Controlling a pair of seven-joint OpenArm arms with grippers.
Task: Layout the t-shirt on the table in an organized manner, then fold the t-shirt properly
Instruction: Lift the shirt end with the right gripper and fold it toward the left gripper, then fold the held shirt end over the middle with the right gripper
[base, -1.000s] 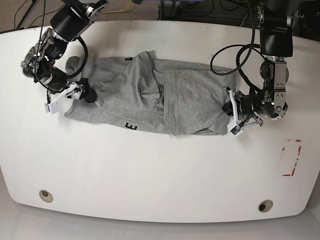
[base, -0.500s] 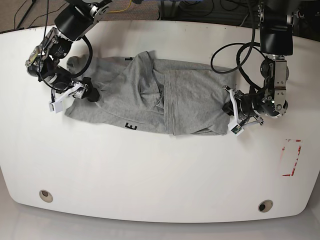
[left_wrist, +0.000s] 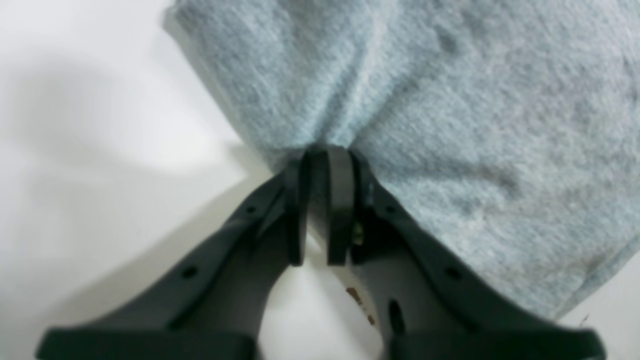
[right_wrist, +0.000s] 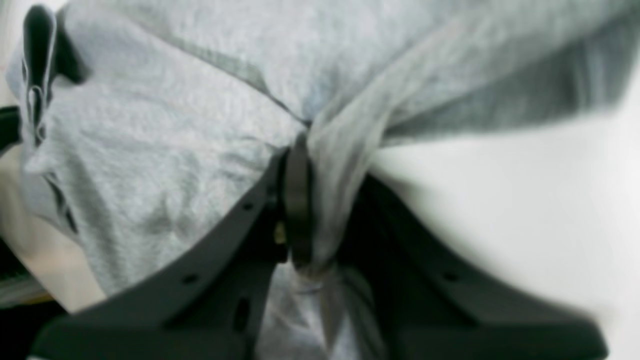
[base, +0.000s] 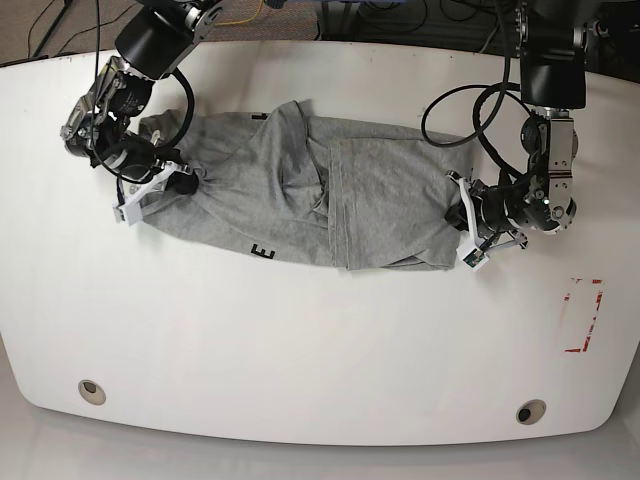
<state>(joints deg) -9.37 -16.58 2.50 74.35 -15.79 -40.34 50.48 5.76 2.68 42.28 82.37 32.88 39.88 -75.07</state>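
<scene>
the right gripper (right_wrist: 320, 200) pinches a bunched fold of the t-shirt (right_wrist: 165, 145) above the table (right_wrist: 525, 210).

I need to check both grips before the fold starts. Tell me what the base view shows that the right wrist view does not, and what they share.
Only the base view shows the whole table, the left gripper at the shirt's other end, the black letter E and the red-lined mark. Only the right wrist view shows a bunch of cloth pinched between the right gripper jaws. Both show the crumpled grey t-shirt and the right gripper on it.
</scene>
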